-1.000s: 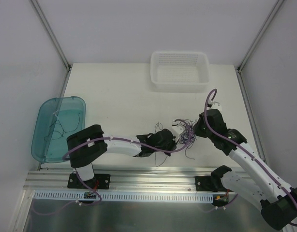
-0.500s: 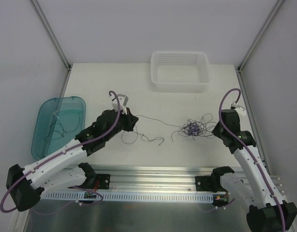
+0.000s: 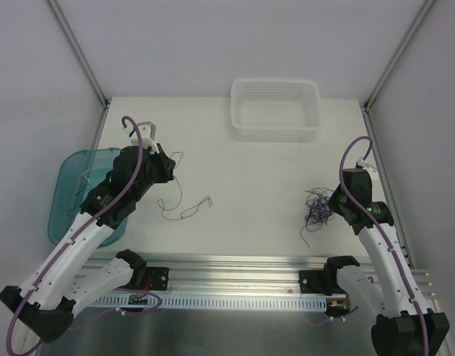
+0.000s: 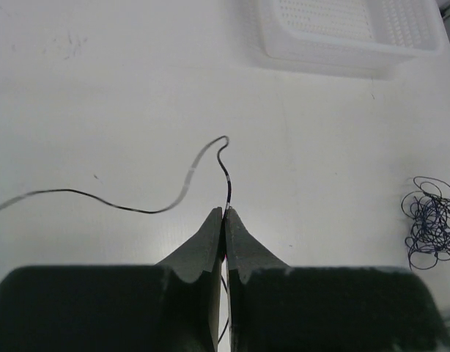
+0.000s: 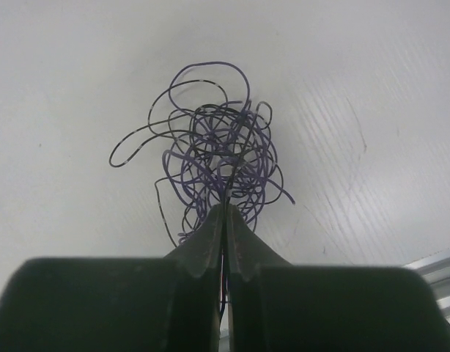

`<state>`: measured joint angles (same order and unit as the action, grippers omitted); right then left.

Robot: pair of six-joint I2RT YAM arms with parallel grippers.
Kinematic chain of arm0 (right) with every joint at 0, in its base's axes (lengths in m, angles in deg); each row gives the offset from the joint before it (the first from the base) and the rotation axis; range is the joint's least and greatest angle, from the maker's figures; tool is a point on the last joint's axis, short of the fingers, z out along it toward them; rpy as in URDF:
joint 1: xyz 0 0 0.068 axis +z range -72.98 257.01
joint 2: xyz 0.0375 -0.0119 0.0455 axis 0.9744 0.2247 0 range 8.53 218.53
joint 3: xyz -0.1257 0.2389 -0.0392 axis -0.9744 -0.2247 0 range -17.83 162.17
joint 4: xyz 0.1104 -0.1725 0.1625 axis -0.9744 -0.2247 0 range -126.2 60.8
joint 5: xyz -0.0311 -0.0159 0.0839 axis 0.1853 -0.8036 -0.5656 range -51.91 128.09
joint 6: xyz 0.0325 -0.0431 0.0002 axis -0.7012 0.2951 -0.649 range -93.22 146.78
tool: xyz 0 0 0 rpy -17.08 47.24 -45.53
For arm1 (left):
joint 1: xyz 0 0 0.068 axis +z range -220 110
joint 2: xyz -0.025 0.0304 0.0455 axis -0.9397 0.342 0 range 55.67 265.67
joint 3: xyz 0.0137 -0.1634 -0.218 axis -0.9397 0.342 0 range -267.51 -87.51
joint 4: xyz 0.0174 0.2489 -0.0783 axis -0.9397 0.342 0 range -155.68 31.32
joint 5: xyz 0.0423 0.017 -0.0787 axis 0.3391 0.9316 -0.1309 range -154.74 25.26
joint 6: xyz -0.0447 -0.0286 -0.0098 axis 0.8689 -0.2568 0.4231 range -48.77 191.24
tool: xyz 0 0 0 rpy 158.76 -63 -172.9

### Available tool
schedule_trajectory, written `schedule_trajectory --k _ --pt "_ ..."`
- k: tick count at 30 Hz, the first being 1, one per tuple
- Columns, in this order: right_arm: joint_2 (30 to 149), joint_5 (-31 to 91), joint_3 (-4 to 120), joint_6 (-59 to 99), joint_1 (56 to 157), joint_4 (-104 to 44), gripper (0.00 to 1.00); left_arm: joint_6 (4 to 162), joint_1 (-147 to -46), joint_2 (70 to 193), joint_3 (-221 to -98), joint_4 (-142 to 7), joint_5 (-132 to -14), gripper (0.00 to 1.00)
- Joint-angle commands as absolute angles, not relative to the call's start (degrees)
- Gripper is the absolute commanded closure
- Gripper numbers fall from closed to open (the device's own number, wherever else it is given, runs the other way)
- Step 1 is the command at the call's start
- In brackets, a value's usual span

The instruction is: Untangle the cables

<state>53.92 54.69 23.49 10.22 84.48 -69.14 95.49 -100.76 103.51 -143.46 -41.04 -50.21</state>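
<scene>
The cables are split in two. A single thin dark strand (image 3: 184,213) trails over the table from my left gripper (image 3: 168,169), which is shut on it partway along. In the left wrist view the strand (image 4: 177,199) rises from the pinched fingertips of that gripper (image 4: 225,212), bends and runs off to the left. A knotted purple and black clump (image 3: 316,208) lies at the right. My right gripper (image 3: 333,203) is shut on its right side. The right wrist view shows this clump (image 5: 219,150) fanning out just beyond the closed tips of the right gripper (image 5: 225,207).
A white perforated basket (image 3: 276,130) stands at the back middle. A teal tray (image 3: 68,194), holding a few loose strands, sits at the left edge, partly under my left arm. An aluminium rail (image 3: 235,267) runs along the near edge.
The two grippers have pulled apart from the middle. The left one moved back and left, drawing one strand free of the clump. The right one carried the clump to the right.
</scene>
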Motion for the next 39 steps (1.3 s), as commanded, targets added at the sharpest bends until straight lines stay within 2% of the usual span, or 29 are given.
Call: schedule_trajectory --k 1,4,9,13,14,16,17,18,22,25,26,31,39 --pt "54.4 47.9 22.6 11.7 84.0 -66.4 0.99 94.1 -100.7 106.9 -145.2 -38.3 -55.9 1.0" --pt "54.9 42.9 21.2 12.4 84.3 -63.9 0.94 95.7 -100.7 109.1 -143.1 -39.0 -59.1 1.0" --pt "58.7 38.8 20.8 14.0 86.4 -62.0 0.77 98.3 -100.8 112.2 -136.9 -42.8 -61.7 1.0" --pt "58.9 39.7 21.2 14.6 91.3 -60.9 0.6 101.6 -100.8 114.6 -132.6 -44.4 -59.2 1.0" --pt "58.8 39.9 21.6 14.6 92.1 -60.9 0.52 102.2 -100.8 115.4 -131.8 -44.9 -57.8 1.0" --pt "58.5 40.6 22.1 15.2 94.2 -61.0 0.45 103.5 -100.7 116.6 -129.8 -46.6 -57.5 0.98" --pt "58.4 40.9 22.5 15.3 95.0 -61.3 0.36 103.8 -100.7 118.1 -129.4 -47.2 -58.4 0.97" --pt "58.3 41.3 22.9 15.5 95.7 -61.5 0.31 104.1 -100.8 118.9 -128.9 -47.7 -58.7 0.96" --pt "56.3 42.4 23.5 16.1 99.5 -62.3 0.09 105.4 -101.3 123.1 -127.8 -50.2 -57.7 0.8" --pt "54.8 41.9 23.4 16.5 101.4 -62.5 0.01 105.6 -101.5 125.9 -127.4 -51.4 -57.2 0.7" --pt "53.9 41.4 23.2 16.5 102.1 -62.4 0.0 105.7 -101.6 126.4 -127.2 -51.7 -56.6 0.62" --pt "51.2 39.9 22.3 16.7 103.3 -62.3 0.0 105.8 -102.6 130.5 -127.1 -53.0 -55.2 0.42" --pt "50.1 38.6 20.8 16.5 103.5 -61.5 0.01 105.9 -104.4 138.1 -128.6 -53.8 -52.0 0.4"
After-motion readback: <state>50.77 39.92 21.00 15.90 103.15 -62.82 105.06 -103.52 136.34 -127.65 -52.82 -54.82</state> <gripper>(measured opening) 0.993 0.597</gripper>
